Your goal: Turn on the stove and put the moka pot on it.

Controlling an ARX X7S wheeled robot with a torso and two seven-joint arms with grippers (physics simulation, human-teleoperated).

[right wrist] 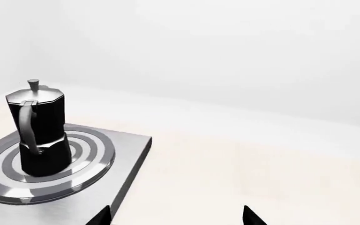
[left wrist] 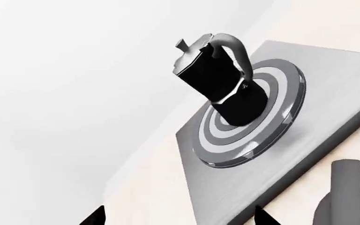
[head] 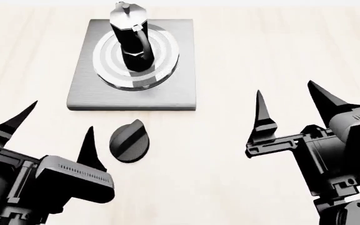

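Note:
The moka pot [head: 130, 40] stands upright on the burner rings of the grey square stove [head: 86, 89]; it also shows in the left wrist view [left wrist: 221, 77] and the right wrist view [right wrist: 37, 131]. The round black ridged knob [head: 130, 140] lies on the table just in front of the stove. My left gripper [head: 55, 136] is open and empty, near and to the left of the knob. My right gripper [head: 292, 110] is open and empty, to the right of the stove. Only the tips of each gripper's fingers show in its wrist view.
The stove plate [left wrist: 330, 122] sits on a pale wooden table [head: 280, 56]. A white wall rises behind the table [right wrist: 230, 56]. The knob's edge shows in the left wrist view [left wrist: 348, 192].

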